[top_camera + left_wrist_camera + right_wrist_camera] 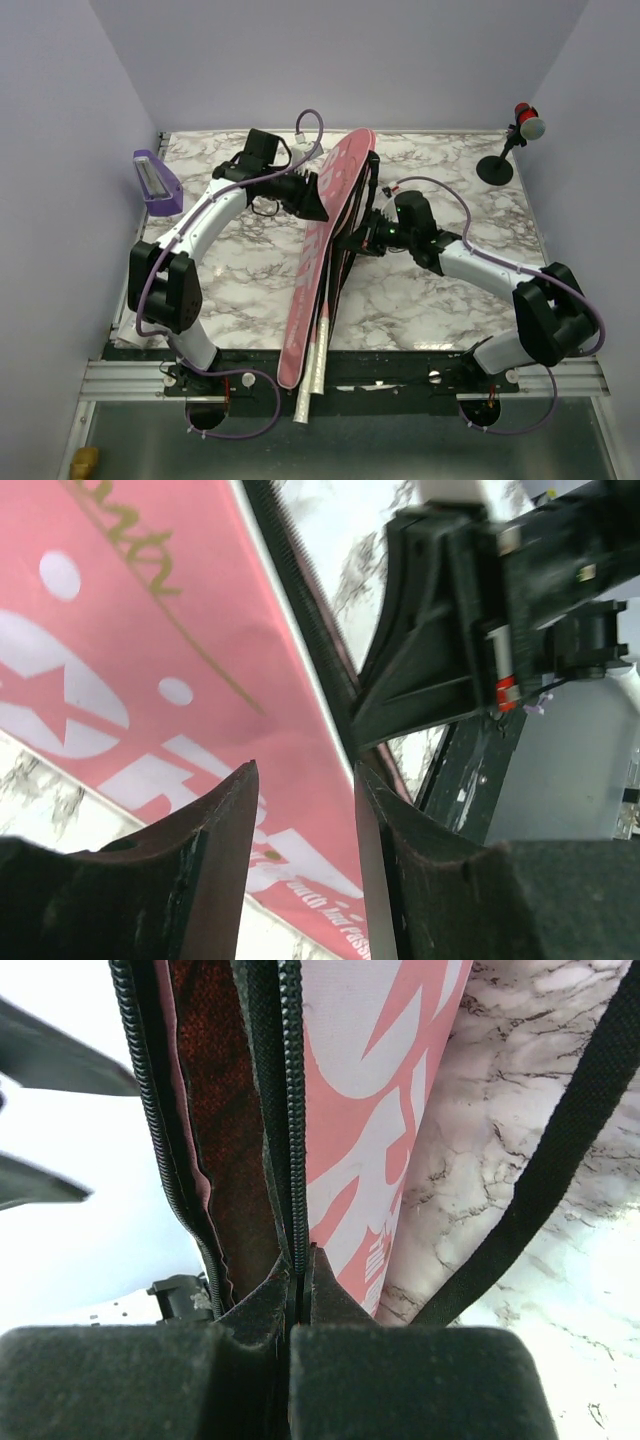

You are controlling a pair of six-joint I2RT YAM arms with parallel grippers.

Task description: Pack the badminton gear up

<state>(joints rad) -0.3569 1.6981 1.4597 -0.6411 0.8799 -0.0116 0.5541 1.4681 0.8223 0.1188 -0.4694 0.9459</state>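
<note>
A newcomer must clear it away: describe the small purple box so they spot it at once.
Look at the marble table and follow its left edge toward the far corner. The small purple box sits there, outside the left arm. It is the only purple block; the racket bag is long and pink, the microphone stands far right.

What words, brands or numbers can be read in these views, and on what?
Nothing reads whole.
racket bag: large white letters, cropped in both wrist views, too small from above.
Same bag, left wrist view: gold script, cut off and blurred.
Same bag, left wrist view: small white print, "Youth And Pass", cut off.
purple box, microphone: no text visible.
</note>
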